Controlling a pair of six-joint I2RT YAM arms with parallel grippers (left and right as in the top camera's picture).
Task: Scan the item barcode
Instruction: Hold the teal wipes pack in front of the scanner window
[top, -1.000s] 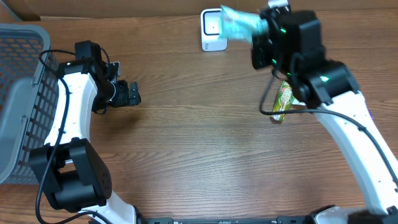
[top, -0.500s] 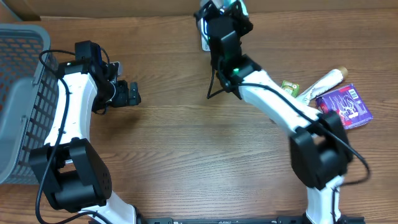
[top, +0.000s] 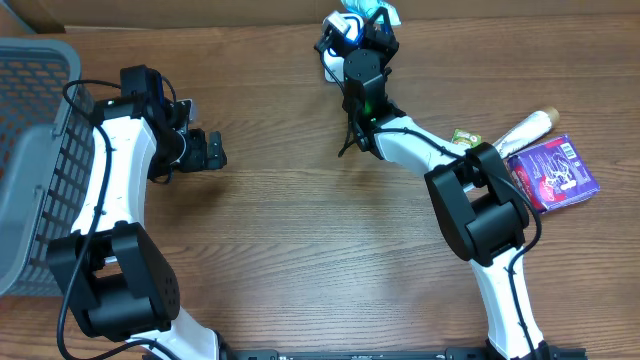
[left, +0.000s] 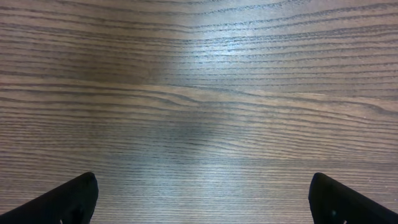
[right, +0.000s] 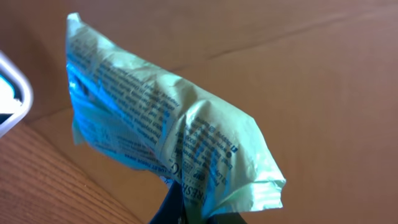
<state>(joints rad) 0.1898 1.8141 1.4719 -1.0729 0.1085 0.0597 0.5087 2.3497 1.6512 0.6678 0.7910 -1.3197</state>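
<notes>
Ok, overhead: right claw (top: 366, 22) clamped on green packet (top: 378, 12), holding it over scanner (top: 330, 65), presumably for the read. Left claw (top: 207, 150) fully spread, empty, parked aside. Left wrist: bare tabletop (left: 199, 93) only. Right wrist: packet pinched at one end, print showing.

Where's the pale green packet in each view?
Overhead: the pale green packet is at the top edge, right of centre, just above the white scanner.
Left wrist: not in it; only bare table shows.
Right wrist: it fills the centre, its lower end pinched in the right gripper.
Shared landmark: the white scanner, at the right wrist view's left edge.
</notes>
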